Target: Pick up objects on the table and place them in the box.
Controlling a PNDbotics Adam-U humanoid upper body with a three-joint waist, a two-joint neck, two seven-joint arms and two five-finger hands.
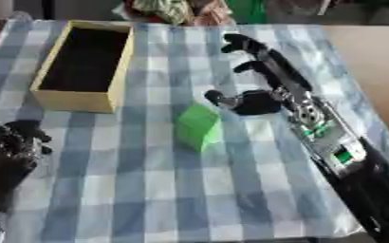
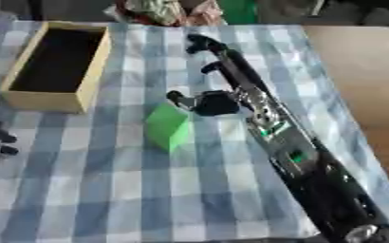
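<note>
A green block stands on the blue-and-white checked cloth near the middle of the table. My right hand reaches in from the lower right and hovers just right of and behind the block, fingers stretched out toward the far edge, thumb pointing left above the block's top corner. It holds nothing. A yellow open box with a dark inside sits at the far left, nothing visible in it. My left hand rests at the lower left edge, fingers loosely bent, empty.
The checked cloth covers most of the table; bare brown tabletop shows on the right. Coloured clutter lies beyond the far edge.
</note>
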